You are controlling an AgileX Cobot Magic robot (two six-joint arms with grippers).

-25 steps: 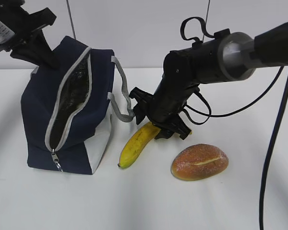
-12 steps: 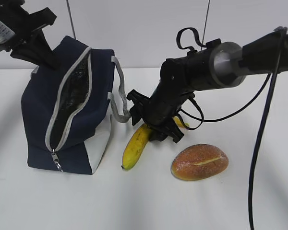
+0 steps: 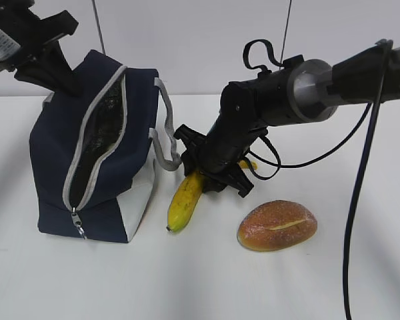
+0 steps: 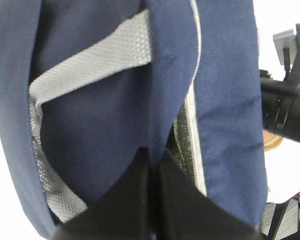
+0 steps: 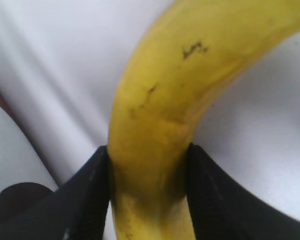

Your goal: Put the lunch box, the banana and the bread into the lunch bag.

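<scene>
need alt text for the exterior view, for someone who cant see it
The right tool is shut on a yellow banana on a white table, beside an unzipped navy lunch bag whose top edge the left tool pinches. A brown bread bun lies to the right.

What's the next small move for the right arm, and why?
Probably lift the banana straight up: the right gripper is shut on it, its tip looks near the table, and the lunch bag opening sits higher, to the left.
</scene>
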